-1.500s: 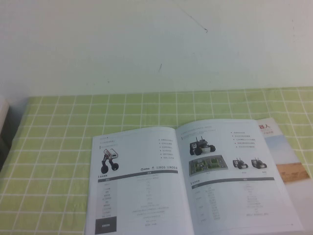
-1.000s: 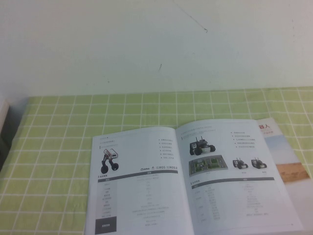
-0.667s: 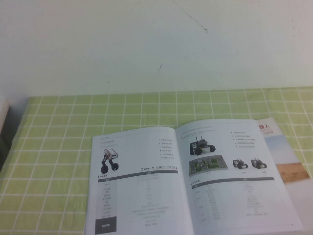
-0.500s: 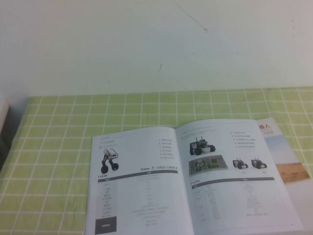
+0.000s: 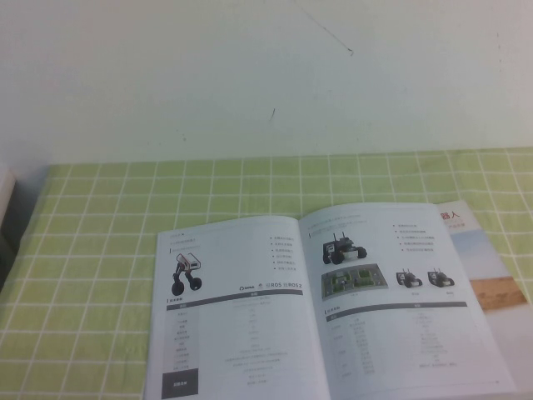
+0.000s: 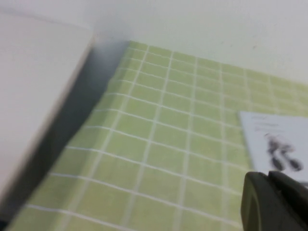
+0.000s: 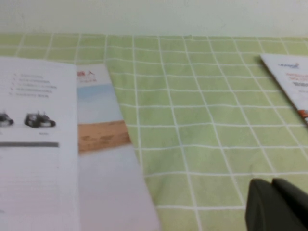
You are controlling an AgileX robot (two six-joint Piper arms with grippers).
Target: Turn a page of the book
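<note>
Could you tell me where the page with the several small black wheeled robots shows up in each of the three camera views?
High view: the page is the right-hand leaf of the open book, lying flat, lower right.
Left wrist view: not in it; only the book's other leaf shows, beyond the left gripper.
Right wrist view: its outer part fills the left side, away from the shut right gripper.
Shared landmark: green checked tablecloth.

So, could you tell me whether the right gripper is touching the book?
Apart. The right wrist view shows green cloth between the right gripper and the book.
</note>
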